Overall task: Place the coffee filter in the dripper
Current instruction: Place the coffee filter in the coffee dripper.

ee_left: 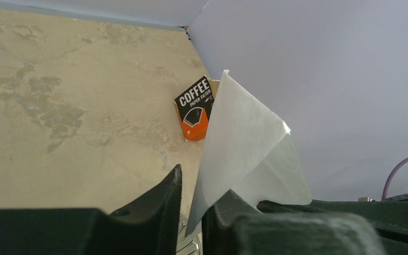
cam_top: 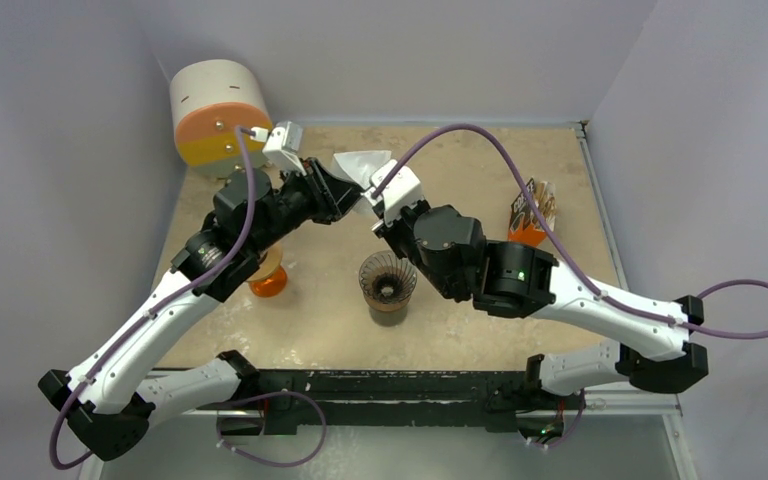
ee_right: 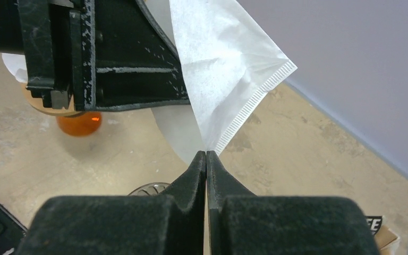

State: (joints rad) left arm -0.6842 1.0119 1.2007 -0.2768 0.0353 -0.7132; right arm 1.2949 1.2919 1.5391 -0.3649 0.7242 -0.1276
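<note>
- The right gripper (ee_right: 206, 154) is shut tight on the lower tip of the filter (ee_right: 218, 69), mid-frame.
- The left gripper (ee_left: 194, 186) stands slightly apart, filter edge between its jaws.

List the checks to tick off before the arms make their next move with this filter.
1. Right gripper clamped on the coffee filter: ok, shut on its tip.
2. Left gripper clamped on it: not ok, jaws apart with the paper edge between them.
3. Filter clear of the table: ok, held in the air.
4. Filter above the dripper: not ok, it hangs farther back in the top view.
5. Dripper upright and empty: ok.
6. Filter opened into a cone: cannot tell.
</note>
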